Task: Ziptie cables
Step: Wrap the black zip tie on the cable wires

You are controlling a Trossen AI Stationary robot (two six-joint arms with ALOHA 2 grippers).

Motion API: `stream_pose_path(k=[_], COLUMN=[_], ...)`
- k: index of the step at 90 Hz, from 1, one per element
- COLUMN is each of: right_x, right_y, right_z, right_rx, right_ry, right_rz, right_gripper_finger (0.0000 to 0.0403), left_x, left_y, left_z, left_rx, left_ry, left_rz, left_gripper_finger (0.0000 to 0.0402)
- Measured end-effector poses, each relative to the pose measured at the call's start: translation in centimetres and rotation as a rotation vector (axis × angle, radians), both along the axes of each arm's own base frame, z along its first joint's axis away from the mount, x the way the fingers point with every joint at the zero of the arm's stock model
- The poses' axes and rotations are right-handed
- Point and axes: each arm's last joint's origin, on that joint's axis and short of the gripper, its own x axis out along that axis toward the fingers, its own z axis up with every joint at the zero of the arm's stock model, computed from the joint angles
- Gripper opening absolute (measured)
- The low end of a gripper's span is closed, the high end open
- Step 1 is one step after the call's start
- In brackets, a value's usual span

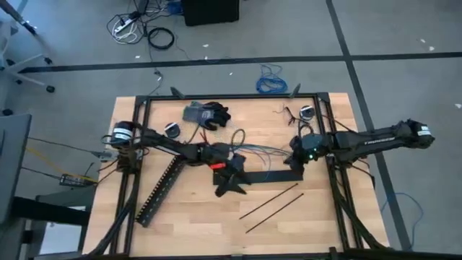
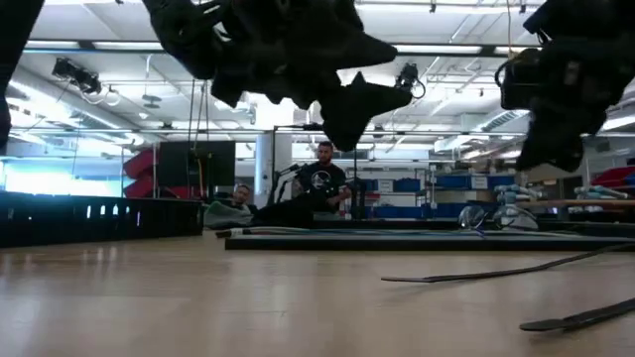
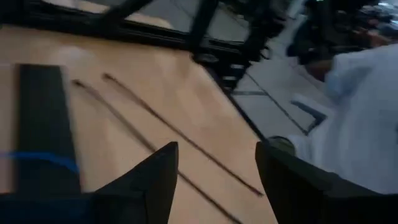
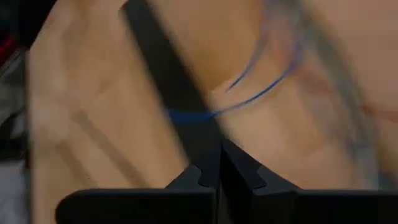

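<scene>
High view: the left gripper [image 1: 232,180] is held over mid-table with the zipties [image 1: 271,204] lying apart just beyond it; left wrist view: its fingers [image 3: 155,177] are spread wide, empty; right wrist view: the right gripper [image 4: 219,180] is pressed closed, the cables [image 4: 261,90] just ahead.

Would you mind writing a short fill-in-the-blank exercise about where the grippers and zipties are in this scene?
1. The number of zipties lying on the table is ____.
2. In its wrist view, the left gripper has its fingers ____.
3. In its wrist view, the right gripper has its fingers ____, above the flat black bar.
4. In the high view, the slotted black duct lies on the table's ____ side.

Missing words: two; open; shut; left
</scene>
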Motion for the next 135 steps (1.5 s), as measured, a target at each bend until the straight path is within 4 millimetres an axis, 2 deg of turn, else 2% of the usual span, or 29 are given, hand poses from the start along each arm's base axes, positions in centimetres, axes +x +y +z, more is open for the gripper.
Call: stream_pose_path(k=[16,27,41,51,68,87,104,113,135], right_x=[0.6,0.4,1.2,2.3,3.5,3.9,1.5,0.1,-2.7], right_y=[3.5,5.4,6.8,7.2,7.2,6.5,4.6,3.5,1.5], right_z=[0.2,-1.1,-2.7,-3.7,-4.5,-2.3,-0.1,1.1,3.0], right_rx=[-0.021,-0.128,-0.205,-0.180,-0.084,-0.141,-0.300,-0.364,-0.446], right_ry=[-0.085,-0.027,0.003,0.013,0.029,-0.095,-0.074,-0.118,-0.206], right_rz=[0.128,0.157,0.173,0.163,0.177,0.180,-0.006,-0.117,-0.241], right_gripper_finger=[0.0007,0.0008,0.0008,0.0011,0.0036,0.0045,0.0027,0.0016,0.0005], left_x=[-0.2,-0.3,-0.3,-0.3,-0.2,0.7,4.0,6.0,9.9], left_y=[0.0,0.0,0.0,0.1,0.2,0.3,-0.8,-1.8,-2.8], left_z=[-0.1,-0.2,-0.3,-0.3,-0.1,-0.5,-1.7,-2.8,-3.6], left_rx=[0.020,0.046,0.084,0.092,0.106,0.173,0.113,0.098,0.124], left_ry=[0.012,0.013,0.006,-0.001,-0.029,-0.027,0.006,0.037,0.066], left_rz=[-0.007,-0.017,-0.022,-0.012,0.024,0.165,0.163,0.153,0.181], left_gripper_finger=[0.0207,0.0207,0.0207,0.0207,0.0207,0.0207,0.0207,0.0207,0.0207])
